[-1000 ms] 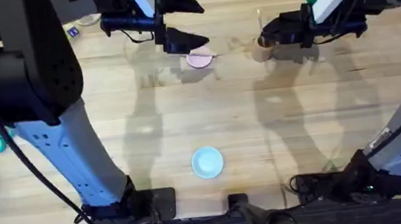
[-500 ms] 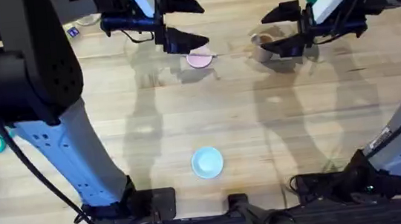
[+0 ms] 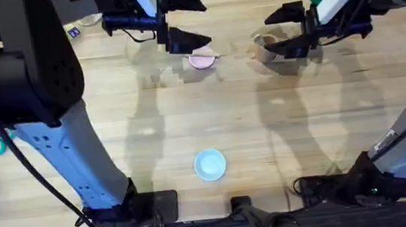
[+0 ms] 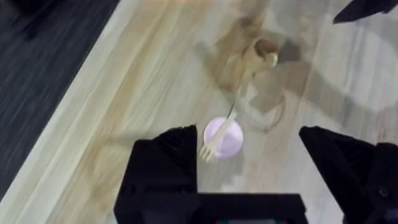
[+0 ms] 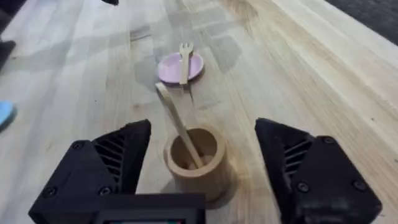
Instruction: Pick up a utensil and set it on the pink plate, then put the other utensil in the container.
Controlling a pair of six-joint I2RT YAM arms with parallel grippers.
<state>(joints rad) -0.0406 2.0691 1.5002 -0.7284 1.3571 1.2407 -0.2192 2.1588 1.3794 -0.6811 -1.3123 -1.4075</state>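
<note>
The pale wooden table [image 3: 189, 122] lay partly bare around my work. My right gripper [image 5: 202, 165] stood with its jaws spread wide on either side of the container [image 5: 194, 160], holding nothing; the wise course, I judged, was to lift straight up so neither finger clipped the leaning handle. The wooden spoon [image 5: 177, 127] stood bowl-down in that tan cup, slim and flat. My left gripper [image 4: 249, 155] hung open above the pink plate [image 4: 231, 142], where the wooden fork [image 4: 214, 142] lay across the rim.

Left pincer [image 3: 180, 21] open above pink plate [image 3: 201, 61]; right pincer [image 3: 285, 28] open around container [image 3: 265, 47].
</note>
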